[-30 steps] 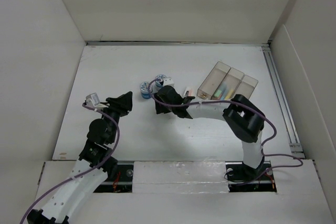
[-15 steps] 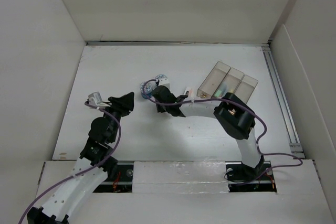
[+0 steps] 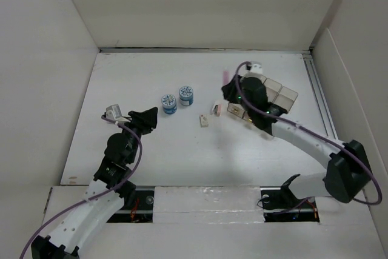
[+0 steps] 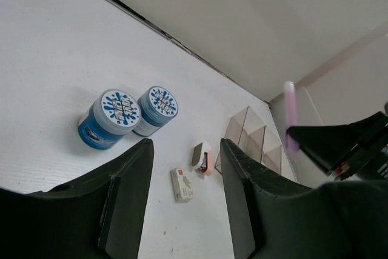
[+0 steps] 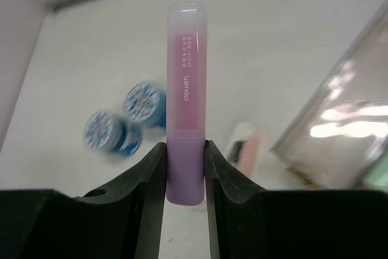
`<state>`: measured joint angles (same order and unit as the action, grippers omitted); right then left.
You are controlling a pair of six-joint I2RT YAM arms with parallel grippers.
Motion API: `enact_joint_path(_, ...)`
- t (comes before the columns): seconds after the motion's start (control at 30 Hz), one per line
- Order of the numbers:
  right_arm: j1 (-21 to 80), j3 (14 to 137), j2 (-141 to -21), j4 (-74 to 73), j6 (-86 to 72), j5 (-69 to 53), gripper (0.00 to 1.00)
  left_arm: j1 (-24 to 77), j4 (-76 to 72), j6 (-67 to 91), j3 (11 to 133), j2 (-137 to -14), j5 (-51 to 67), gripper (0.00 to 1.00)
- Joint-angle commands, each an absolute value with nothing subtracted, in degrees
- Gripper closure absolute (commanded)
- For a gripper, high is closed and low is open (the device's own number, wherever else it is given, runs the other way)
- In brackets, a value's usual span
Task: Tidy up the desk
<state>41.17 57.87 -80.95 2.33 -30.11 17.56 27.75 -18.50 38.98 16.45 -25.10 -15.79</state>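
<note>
The desk [image 3: 182,156] is a white tabletop with panel walls. My right gripper [image 3: 231,89] [image 5: 186,171] is shut on a pink-purple capped marker [image 3: 226,76] [image 5: 186,89] and holds it upright above the desk, next to the clear three-compartment tray [image 3: 286,94]. The marker [image 4: 290,113] also shows in the left wrist view. My left gripper [image 3: 149,116] [image 4: 185,150] hovers at the left, open and empty. Two blue jars [image 3: 169,104] [image 3: 186,95] stand side by side between the arms. A small white box [image 3: 204,120] [image 4: 182,184] and a small white-and-pink stapler [image 3: 216,109] [image 4: 203,157] lie near the tray.
A metal rail [image 3: 321,113] runs along the desk's right edge. The tray [image 4: 251,141] [image 5: 345,119] holds a few coloured items. The blue jars [image 4: 109,119] [image 4: 155,110] sit just ahead of my left fingers.
My right arm has swung from beside the blue jars to the right and up, carrying the pink marker toward the tray. Its jaws closed on the marker. The left arm barely moved.
</note>
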Motion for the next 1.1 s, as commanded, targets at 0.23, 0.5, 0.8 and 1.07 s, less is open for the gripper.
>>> enact_joint_path(0.23, 17.77, 43.34, -72.33, 6.32, -40.25, 13.98, 0.98, 27.95, -23.73, 37.18, 18.54, -29.44, -9.94, 0.56)
enact_joint_path(0.5, 11.43, 40.43, -75.67, 8.08, -41.40, 8.52, 0.95, 27.95, -23.91, 36.21, 19.86, -32.69, -8.00, 0.56)
enact_joint_path(0.8, 9.76, 41.13, -77.79, 8.44, -42.01, 7.56, 0.55, 27.95, -24.35, 35.86, 20.13, -34.54, -7.47, 0.56)
enact_joint_path(1.07, 14.05, 40.43, -69.09, 9.31, -38.86, 9.75, 0.44, 27.95, -23.91, 35.77, 20.39, -34.02, -7.38, 0.56)
